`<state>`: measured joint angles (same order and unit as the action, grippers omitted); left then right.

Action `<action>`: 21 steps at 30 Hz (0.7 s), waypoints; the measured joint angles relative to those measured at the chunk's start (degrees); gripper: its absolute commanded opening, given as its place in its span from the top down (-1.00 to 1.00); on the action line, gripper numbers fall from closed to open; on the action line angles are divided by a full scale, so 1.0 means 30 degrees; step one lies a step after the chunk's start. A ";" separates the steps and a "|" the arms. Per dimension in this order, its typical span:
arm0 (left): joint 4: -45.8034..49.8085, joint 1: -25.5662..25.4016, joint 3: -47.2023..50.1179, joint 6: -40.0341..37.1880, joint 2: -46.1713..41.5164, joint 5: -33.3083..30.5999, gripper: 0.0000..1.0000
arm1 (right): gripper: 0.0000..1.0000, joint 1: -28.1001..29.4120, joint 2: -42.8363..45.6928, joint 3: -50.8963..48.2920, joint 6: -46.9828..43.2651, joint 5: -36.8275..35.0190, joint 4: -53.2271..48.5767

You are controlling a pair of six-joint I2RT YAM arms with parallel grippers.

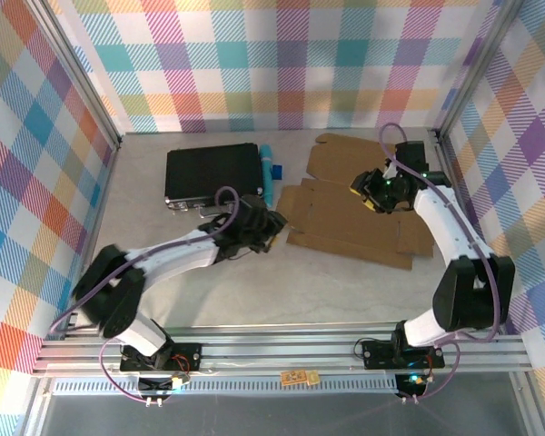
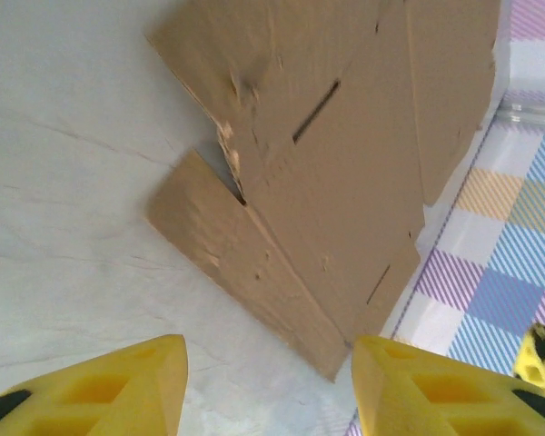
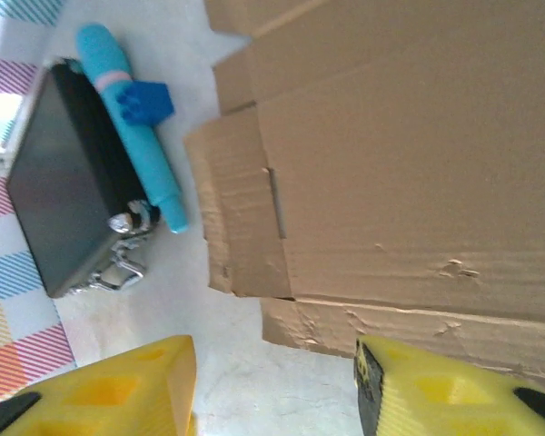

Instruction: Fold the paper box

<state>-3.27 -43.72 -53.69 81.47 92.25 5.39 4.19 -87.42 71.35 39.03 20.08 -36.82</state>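
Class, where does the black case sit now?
In the top view the black case lies at the far left of the table, with the cyan cylinder between it and the flat paper box.

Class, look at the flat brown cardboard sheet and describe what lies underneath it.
The paper box lies on the pale table, whose surface shows around its edges. The area directly beneath is covered by the cardboard, so nothing there can be checked.
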 measured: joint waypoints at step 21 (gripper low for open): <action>-0.4969 -0.1872 -0.2645 0.4983 0.7074 0.0401 -0.01 | 0.24 -0.0029 -0.8386 0.0648 -0.0306 0.0998 0.0670</action>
<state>-18.17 -49.34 -61.63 96.42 113.47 6.59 4.10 -112.57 73.30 38.11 23.07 -34.81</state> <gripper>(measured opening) 0.500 0.384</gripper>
